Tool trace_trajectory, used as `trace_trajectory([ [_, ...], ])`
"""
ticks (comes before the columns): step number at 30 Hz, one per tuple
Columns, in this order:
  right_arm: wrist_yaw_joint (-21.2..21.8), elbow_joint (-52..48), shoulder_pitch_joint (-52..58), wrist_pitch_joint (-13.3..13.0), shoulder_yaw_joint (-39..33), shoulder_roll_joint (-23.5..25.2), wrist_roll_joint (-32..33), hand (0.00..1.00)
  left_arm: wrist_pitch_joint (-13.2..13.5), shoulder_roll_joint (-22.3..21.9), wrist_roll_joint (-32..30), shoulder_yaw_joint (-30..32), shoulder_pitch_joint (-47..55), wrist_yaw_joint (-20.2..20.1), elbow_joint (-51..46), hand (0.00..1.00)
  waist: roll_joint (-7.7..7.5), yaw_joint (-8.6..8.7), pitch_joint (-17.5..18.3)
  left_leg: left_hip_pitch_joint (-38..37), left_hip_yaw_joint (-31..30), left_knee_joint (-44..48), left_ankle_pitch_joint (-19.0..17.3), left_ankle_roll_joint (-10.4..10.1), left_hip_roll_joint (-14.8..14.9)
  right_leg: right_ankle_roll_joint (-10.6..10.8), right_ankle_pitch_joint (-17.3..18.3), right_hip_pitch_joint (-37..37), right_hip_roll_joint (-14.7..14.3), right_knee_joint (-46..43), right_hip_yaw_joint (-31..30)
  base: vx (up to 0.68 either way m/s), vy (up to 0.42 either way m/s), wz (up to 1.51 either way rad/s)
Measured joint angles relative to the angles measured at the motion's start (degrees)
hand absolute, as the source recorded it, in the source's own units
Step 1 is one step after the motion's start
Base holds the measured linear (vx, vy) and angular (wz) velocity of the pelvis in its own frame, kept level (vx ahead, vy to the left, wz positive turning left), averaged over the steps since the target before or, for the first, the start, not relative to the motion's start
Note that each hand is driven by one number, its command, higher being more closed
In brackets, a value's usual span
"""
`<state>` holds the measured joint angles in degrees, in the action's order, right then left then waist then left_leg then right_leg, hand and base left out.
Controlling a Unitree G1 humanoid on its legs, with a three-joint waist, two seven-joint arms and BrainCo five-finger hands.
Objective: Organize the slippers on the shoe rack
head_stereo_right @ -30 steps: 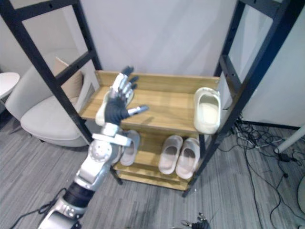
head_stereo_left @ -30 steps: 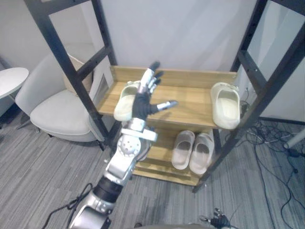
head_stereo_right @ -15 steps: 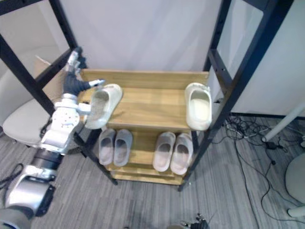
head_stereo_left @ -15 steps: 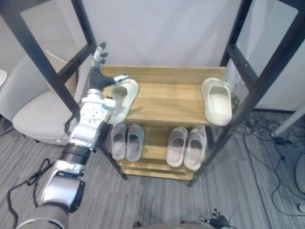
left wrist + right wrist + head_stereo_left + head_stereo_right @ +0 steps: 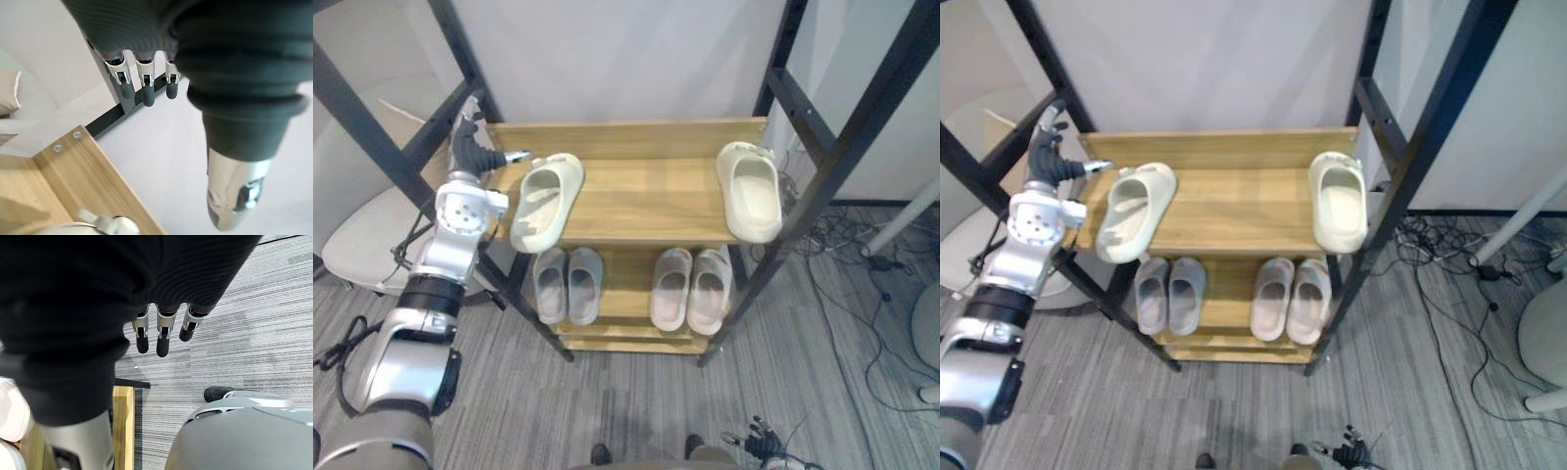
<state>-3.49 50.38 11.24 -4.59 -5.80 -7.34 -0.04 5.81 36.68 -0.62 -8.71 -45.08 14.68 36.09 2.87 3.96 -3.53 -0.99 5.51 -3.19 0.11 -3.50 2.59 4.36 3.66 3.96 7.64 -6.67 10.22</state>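
Two cream slippers sit well apart on the top shelf, the left slipper askew and the right slipper at the far end, while the left hand, relaxed and empty, has drawn aside to the shelf's left end, so pairing looks undone.

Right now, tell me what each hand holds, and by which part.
Nothing. Left hand open beside a slipper on the top shelf; right hand open above the floor.

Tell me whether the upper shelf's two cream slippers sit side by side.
No: the left cream slipper lies at one end of the upper shelf, the right cream slipper at the other.
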Motion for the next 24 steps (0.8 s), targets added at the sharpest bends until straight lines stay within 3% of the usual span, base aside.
trace_trajectory([
  [5,-0.08,-0.03,-0.2,-0.18,0.27,-0.02,0.01,0.0,-0.34,0.13,-1.09,-0.49,-1.63,-0.39,3.98,0.0,-0.05,0.44,-0.56,0.0,0.13,-0.2,0.0,0.0,-0.03,0.02,-0.02,0.07,-0.02,0.22,-0.12,0.0,0.0,-0.01],
  [13,-0.54,-0.28,-0.5,-0.45,0.27,-0.11,0.15,0.0,-2.39,0.53,-9.95,-2.59,-4.11,-1.08,9.74,0.0,0.17,0.81,-1.83,1.03,2.62,-0.64,0.0,0.0,0.01,0.02,-0.74,2.77,-0.37,0.01,-2.71,0.0,0.004,-0.15],
  [19,-0.84,-1.03,-0.48,-0.57,0.33,0.0,0.14,0.0,-2.51,0.44,-12.81,-3.71,-4.48,-1.44,10.9,0.0,0.38,1.87,-2.03,0.9,3.55,-0.61,0.0,0.0,0.02,-0.02,-0.95,3.06,-0.5,0.25,-3.75,0.02,0.0,-0.1],
  [20,-0.93,-1.24,-0.43,-0.56,0.33,-0.01,0.14,0.0,-2.57,0.38,-12.92,-3.71,-4.48,-1.45,11.03,1.0,0.46,1.91,-2.13,0.89,3.77,-0.61,0.0,0.0,0.06,-0.07,-1.01,3.17,-0.55,0.26,-3.97,0.0,-0.001,-0.1],
  [24,-1.12,-2.16,-0.02,-0.49,0.32,-0.05,0.13,0.0,-2.96,0.13,-13.37,-3.65,-4.83,-1.43,12.14,1.0,0.64,1.92,-2.33,1.06,4.94,-0.72,-0.02,-0.02,0.11,-0.05,-1.53,3.94,-0.71,0.41,-4.96,-0.02,0.003,-0.14],
])
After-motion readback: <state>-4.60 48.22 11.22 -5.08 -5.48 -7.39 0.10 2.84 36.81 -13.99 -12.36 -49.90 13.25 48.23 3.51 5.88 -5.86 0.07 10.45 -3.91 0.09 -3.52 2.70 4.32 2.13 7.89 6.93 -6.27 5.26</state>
